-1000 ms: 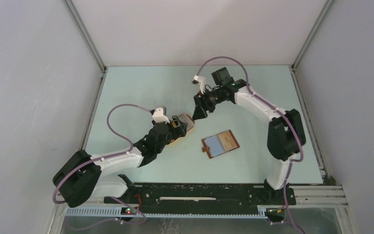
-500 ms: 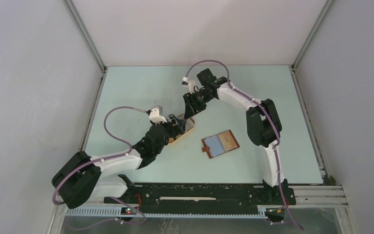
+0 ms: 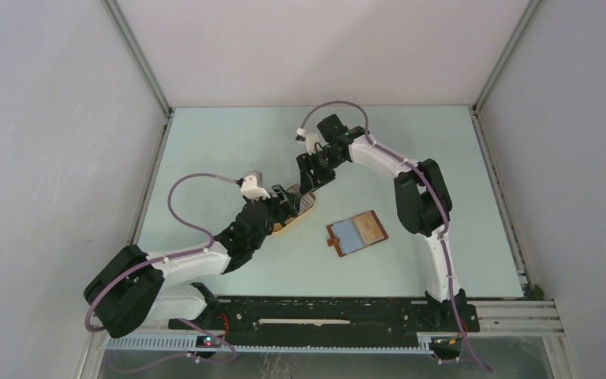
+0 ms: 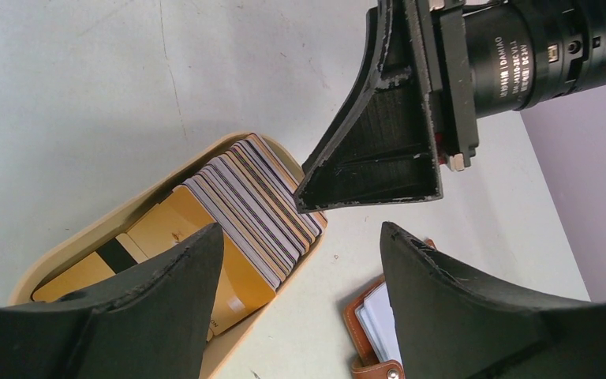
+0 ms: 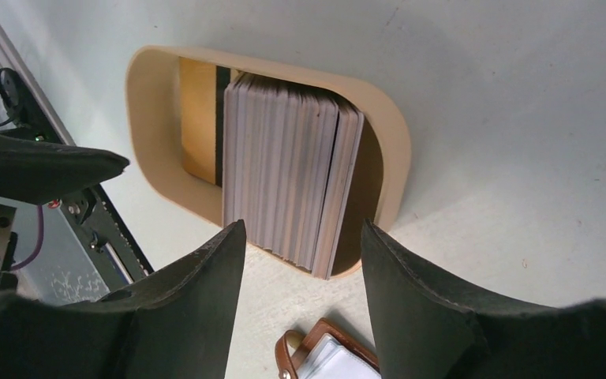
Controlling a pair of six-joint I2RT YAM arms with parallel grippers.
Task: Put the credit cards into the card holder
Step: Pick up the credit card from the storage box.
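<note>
From above, the left gripper and right gripper met over a tan tray near the middle of the pale table, the left from the near side, the right from the far side. The credit cards stood in that tray. The card holder lay open and flat, well apart to the right. In the left wrist view, the left gripper's jaws were spread wide and empty above the tray, with the cards packed edge-on in a striped row and one of the right gripper's fingers hanging just above them. In the right wrist view, the right gripper's jaws were also apart and empty, framing the stack. The holder's corner showed below. No card looked lifted out, so the task seemed barely begun.
</note>
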